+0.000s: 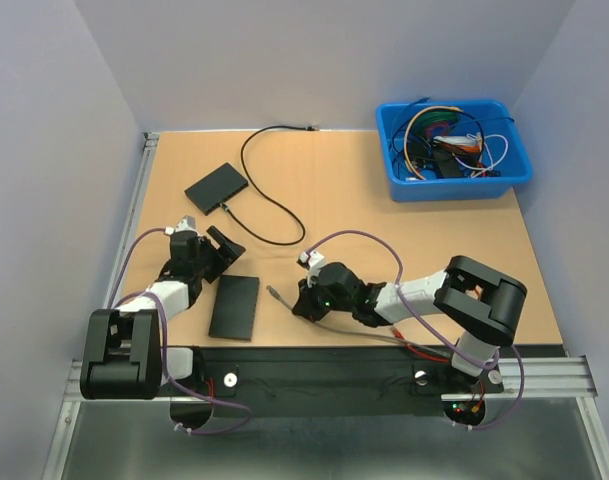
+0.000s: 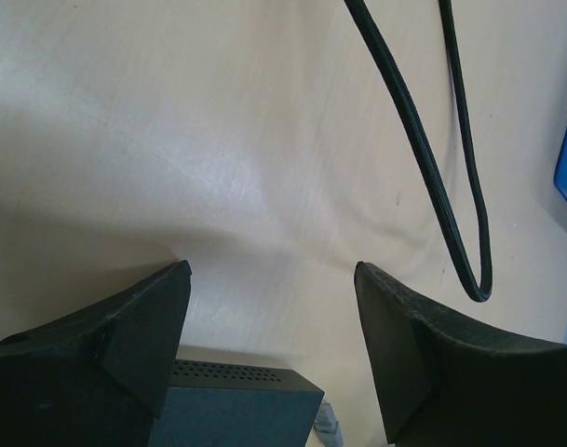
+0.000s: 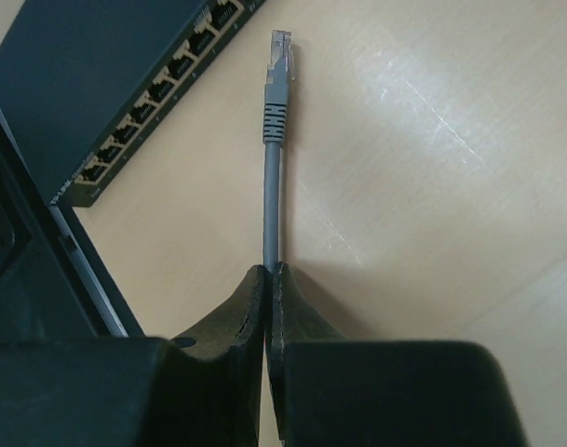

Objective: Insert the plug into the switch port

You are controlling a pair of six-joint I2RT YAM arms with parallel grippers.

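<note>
Pinching plug cable (image 3: pixel 272 196), right claw (image 3: pixel 267 272) closed; left claw (image 2: pixel 274 270) wide, empty; black cord (image 2: pixel 423 149) near switch (image 3: pixel 106 84).

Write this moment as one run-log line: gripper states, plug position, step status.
left gripper: open | right gripper: shut on cable | plug: apart from switch | step: insertion pending

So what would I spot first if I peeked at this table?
Probably the bright blue bin full of tangled coloured wires in the far right corner. Then the right gripper pinching a grey Ethernet cable, its plug close to the black switch and its row of ports.
</note>
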